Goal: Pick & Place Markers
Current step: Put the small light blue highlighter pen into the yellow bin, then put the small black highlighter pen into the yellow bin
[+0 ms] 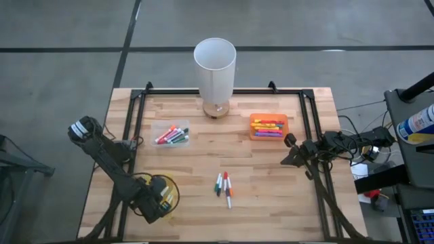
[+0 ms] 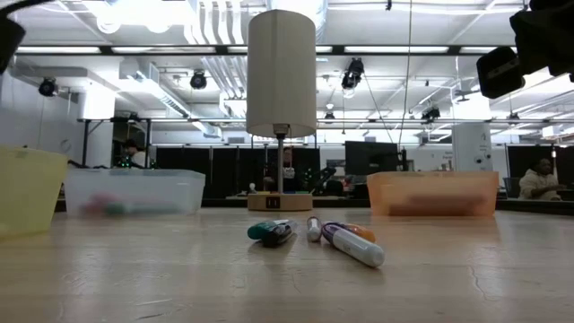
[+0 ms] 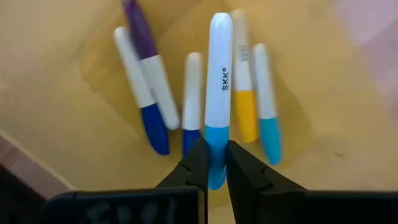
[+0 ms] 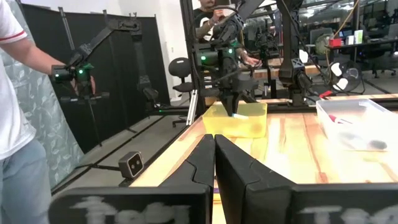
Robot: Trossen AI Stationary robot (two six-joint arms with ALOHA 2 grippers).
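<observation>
overhead and level table-height views share the lamp; wrist cameras close.

Light wooden slatted table with black frame rails. On it: white cylindrical lamp far centre, clear plastic tray left, orange tray right, yellow tray near left, about five loose markers near centre.

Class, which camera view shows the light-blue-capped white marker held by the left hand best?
The left wrist view: the light-blue-capped white marker fills the frame, pinched in the left hand. The right wrist view shows it tiny; the high and low views hide it.
</observation>
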